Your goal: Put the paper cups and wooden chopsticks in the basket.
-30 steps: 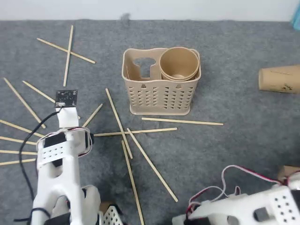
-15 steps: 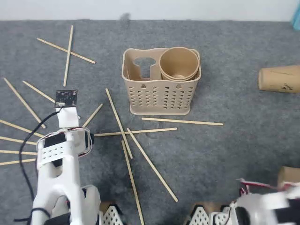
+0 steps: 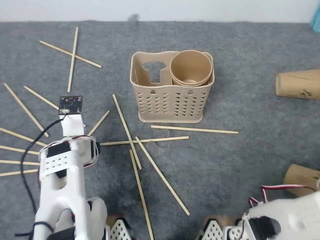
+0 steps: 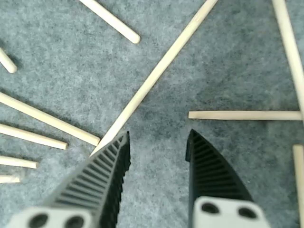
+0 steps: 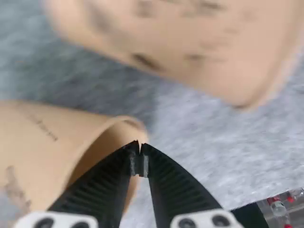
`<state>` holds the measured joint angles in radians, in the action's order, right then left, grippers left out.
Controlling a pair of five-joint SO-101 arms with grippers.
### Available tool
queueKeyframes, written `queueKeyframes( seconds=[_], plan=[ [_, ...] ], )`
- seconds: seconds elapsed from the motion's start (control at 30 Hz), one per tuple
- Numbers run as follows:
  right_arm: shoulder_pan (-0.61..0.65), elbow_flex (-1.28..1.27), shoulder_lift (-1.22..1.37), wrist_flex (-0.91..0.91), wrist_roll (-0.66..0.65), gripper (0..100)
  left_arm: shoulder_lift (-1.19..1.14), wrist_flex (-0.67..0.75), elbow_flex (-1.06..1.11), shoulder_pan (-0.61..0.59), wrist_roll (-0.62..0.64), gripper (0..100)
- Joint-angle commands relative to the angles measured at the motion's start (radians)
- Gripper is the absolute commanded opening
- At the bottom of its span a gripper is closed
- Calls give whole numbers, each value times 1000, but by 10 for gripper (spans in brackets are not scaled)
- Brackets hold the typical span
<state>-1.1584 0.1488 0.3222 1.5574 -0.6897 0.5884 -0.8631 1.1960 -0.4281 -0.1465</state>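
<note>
The beige basket (image 3: 169, 102) stands mid-table with paper cups (image 3: 191, 67) nested in its right compartment. Another paper cup (image 3: 299, 84) lies on its side at the far right. A third cup (image 3: 303, 177) lies beside my right arm (image 3: 285, 220). My right gripper (image 5: 138, 154) is shut, its tips just at this cup's (image 5: 52, 147) rim; I cannot tell whether they pinch it. Several wooden chopsticks (image 3: 126, 131) lie scattered on the carpet. My left gripper (image 4: 156, 135) hangs open over the carpet, with a chopstick (image 4: 156, 76) ending by one fingertip.
The grey carpet (image 3: 240, 165) covers the table. Chopsticks (image 3: 195, 129) lie right in front of the basket and fan out at the left (image 3: 25, 107). The second cup (image 5: 180, 42) looms blurred beyond my right gripper.
My right arm has shifted and turned within the bottom right corner, and the cup there now shows more. The left arm has not moved.
</note>
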Motion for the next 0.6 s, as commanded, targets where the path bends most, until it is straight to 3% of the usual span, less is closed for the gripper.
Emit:
queueKeyframes(
  seconds=[0.0, 0.1, 0.33, 0.57],
  plan=[
    [76, 110, -22, 150, 12, 8, 31, 18, -7, 8, -5, 184],
    [143, 127, -22, 203, 35, 8, 31, 18, -7, 6, -5, 184],
    [312, 132, -24, 237, 264, 8, 31, 18, -7, 3, -5, 184],
    [438, 61, -179, 239, 330, 8, 31, 18, -8, 3, -6, 184]
  ],
)
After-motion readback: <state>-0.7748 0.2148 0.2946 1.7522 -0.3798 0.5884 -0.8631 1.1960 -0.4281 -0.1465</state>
